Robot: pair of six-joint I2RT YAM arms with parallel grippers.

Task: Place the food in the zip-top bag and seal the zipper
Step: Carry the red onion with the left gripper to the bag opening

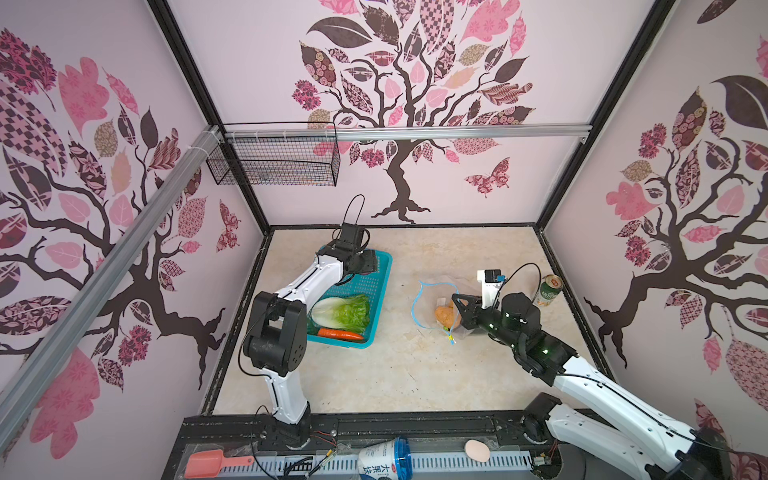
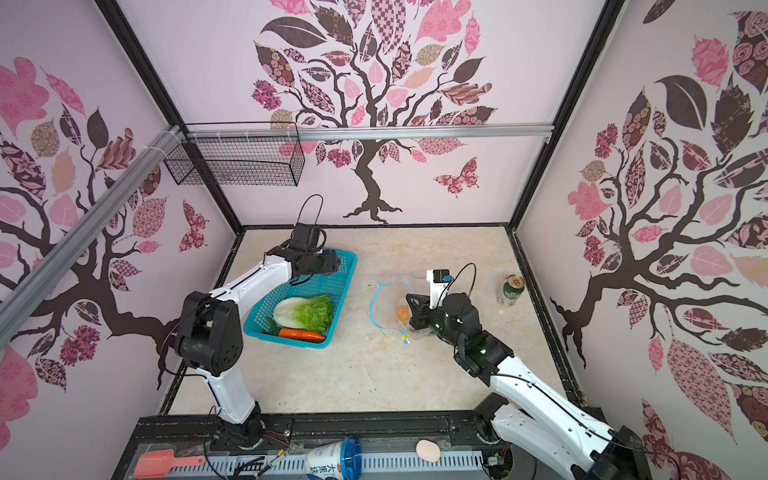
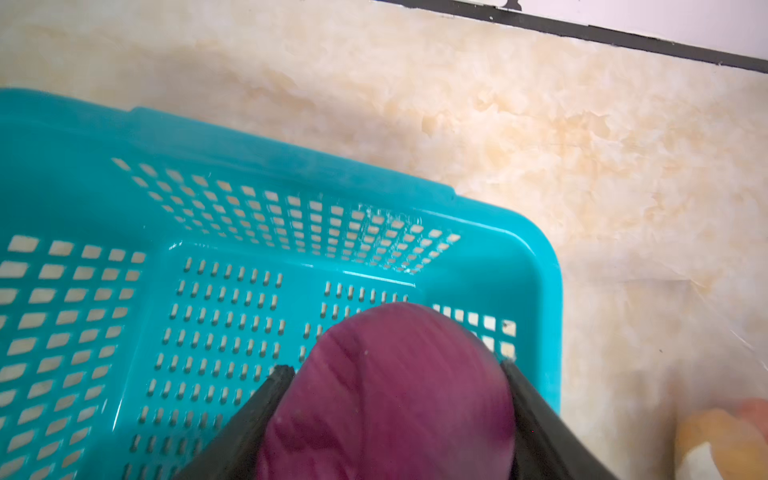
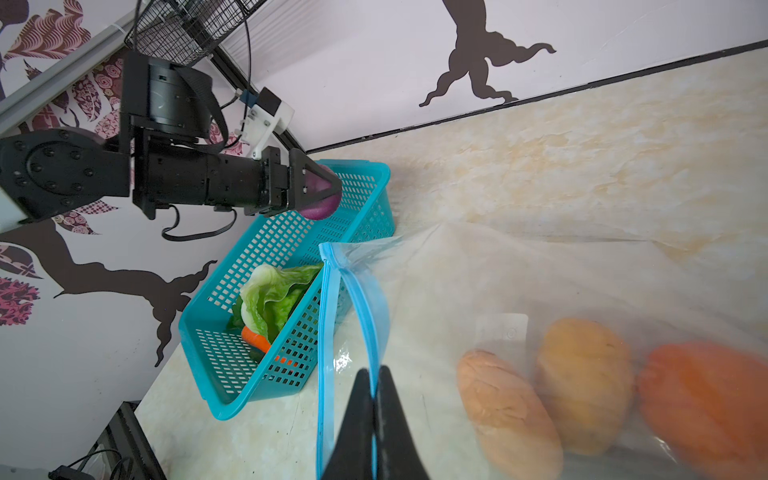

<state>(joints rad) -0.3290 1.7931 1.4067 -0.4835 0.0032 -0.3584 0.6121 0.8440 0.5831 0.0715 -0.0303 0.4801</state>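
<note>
My left gripper point(image 3: 395, 368) is shut on the purple onion point(image 3: 395, 407), held above the far end of the teal basket point(image 1: 383, 291). The right wrist view shows the same grip point(image 4: 328, 187) from the side. Green lettuce point(image 1: 345, 311) and a carrot point(image 1: 340, 333) lie in the basket's near end. The clear zip-top bag point(image 4: 519, 282) lies right of the basket with its mouth held open. My right gripper point(image 4: 374, 372) is shut on the upper light-blue zipper point(image 4: 365, 307) strip. Two tan potatoes point(image 4: 507, 411) and an orange pumpkin point(image 4: 706, 399) are inside the bag. The yellow slider point(image 1: 451, 337) hangs at the near end.
A green drink can point(image 1: 548, 291) stands near the right wall behind the right arm. A black wire basket point(image 1: 274, 162) hangs on the back wall. On the front rail lie a pink scoop point(image 1: 212, 463), a white cup point(image 1: 384, 459) and a pale egg point(image 1: 477, 450).
</note>
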